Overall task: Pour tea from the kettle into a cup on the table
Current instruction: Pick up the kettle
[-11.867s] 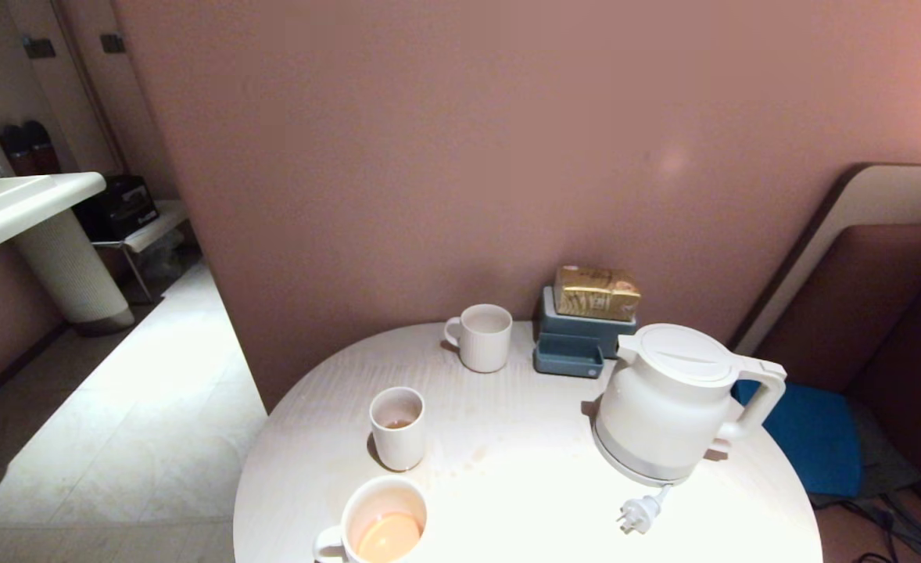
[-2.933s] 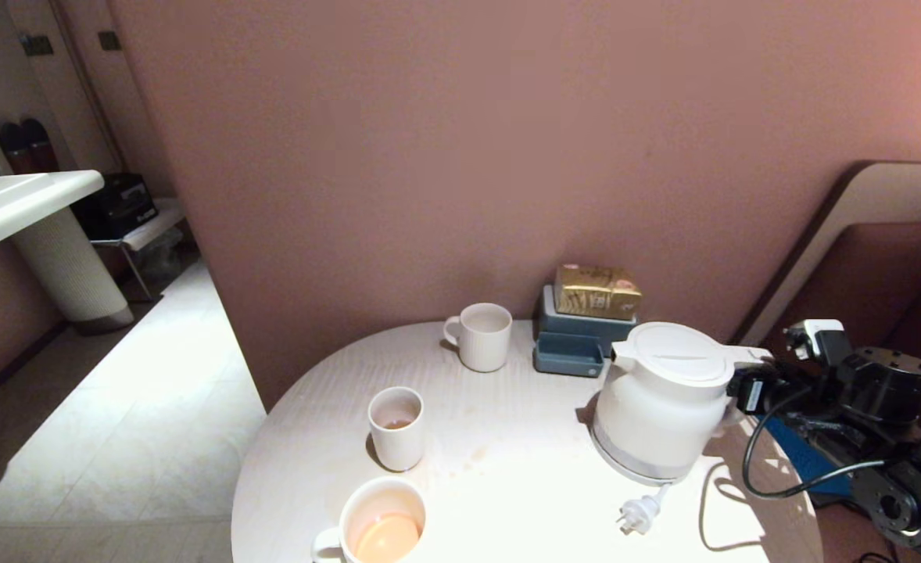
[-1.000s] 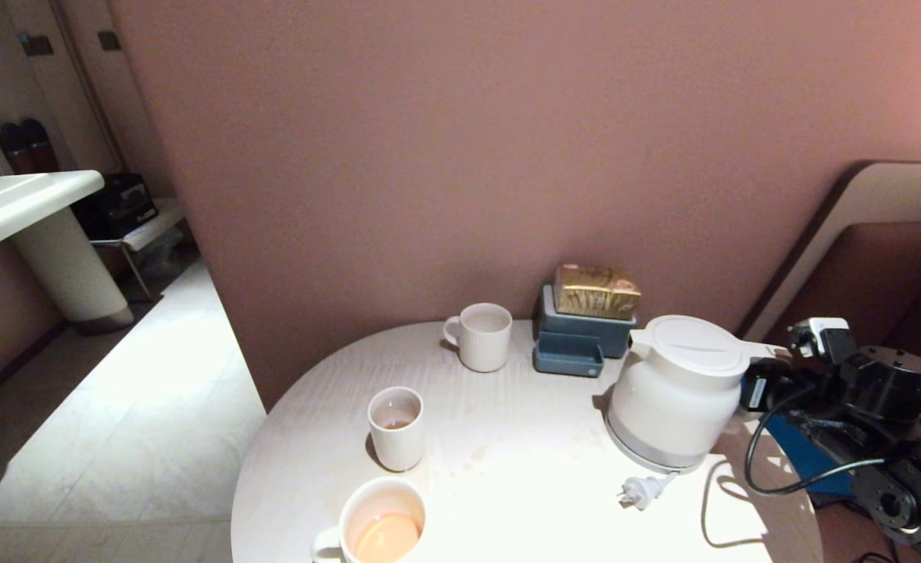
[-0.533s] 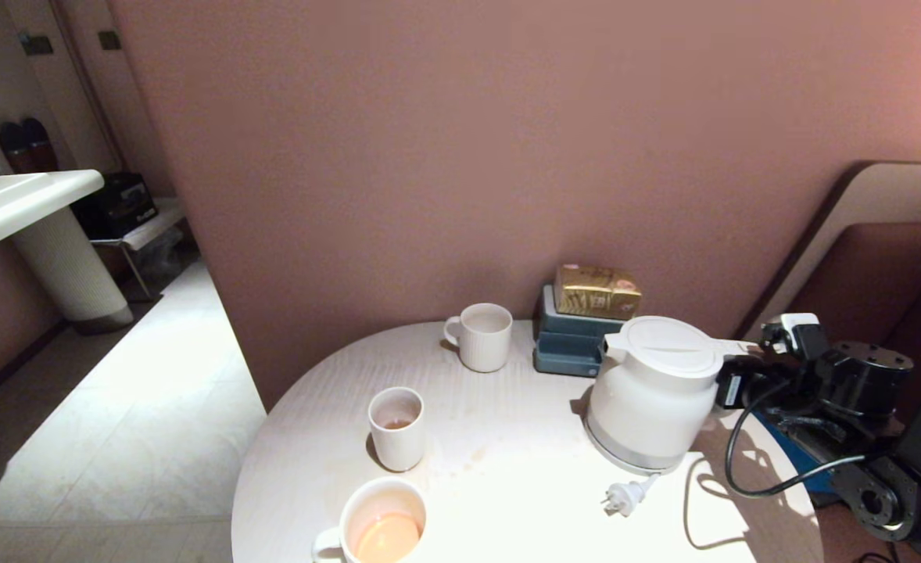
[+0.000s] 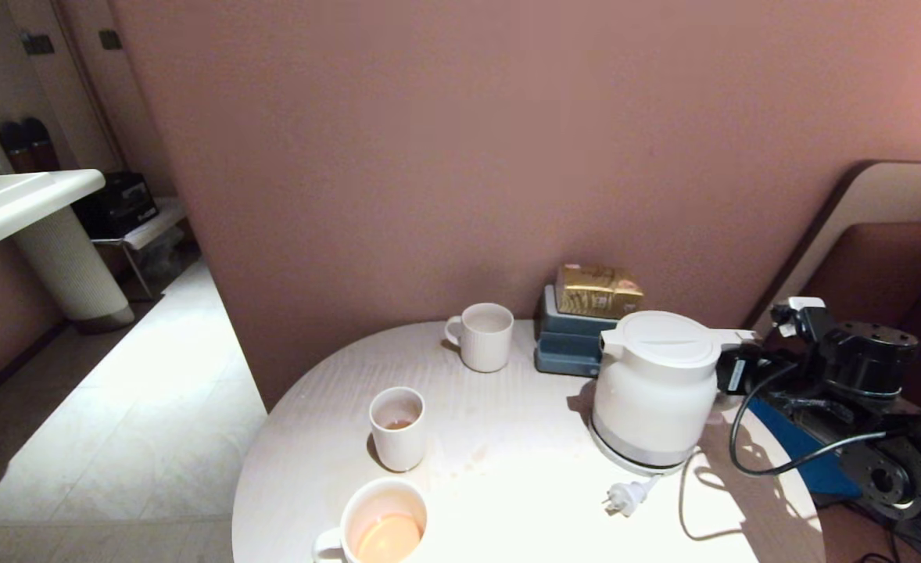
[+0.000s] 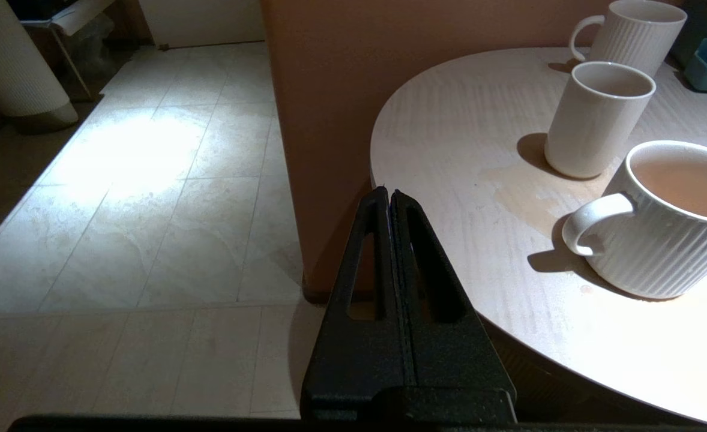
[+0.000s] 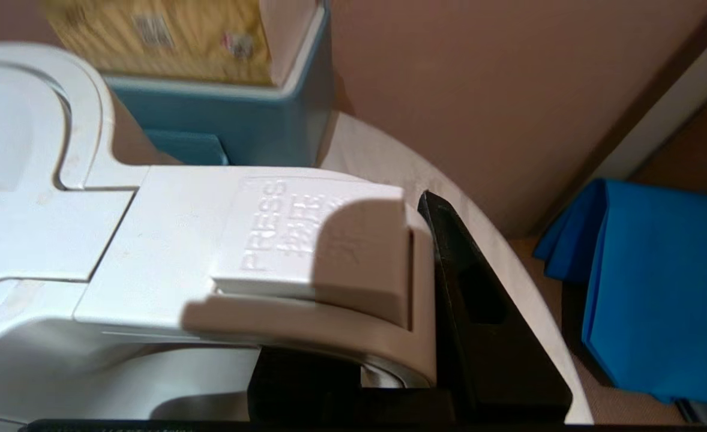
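Note:
The white kettle (image 5: 656, 391) stands upright on the right side of the round pale table (image 5: 507, 469), its spout pointing left. My right gripper (image 5: 730, 374) reaches in from the right and is shut on the kettle's handle (image 7: 305, 240); one black finger (image 7: 473, 312) lies against the handle's outer side and the other sits under it. A ribbed mug (image 5: 382, 525) at the near edge holds orange-brown tea (image 6: 683, 180). A tall cup (image 5: 397, 426) has a little tea at its bottom. My left gripper (image 6: 388, 195) is shut on nothing and hangs off the table's left edge.
A second ribbed mug (image 5: 485, 336) stands at the back by the wall. Behind the kettle a blue-grey holder (image 5: 574, 340) carries a gold pack (image 5: 597, 291). The kettle's loose plug (image 5: 625, 498) and cord lie near its base. Blue cloth (image 7: 659, 282) lies beyond the table's right edge.
The right arm came in and closed on the kettle's handle. Over the last second the kettle, with its base and plug, shifted a little to the left. The cups have not moved.

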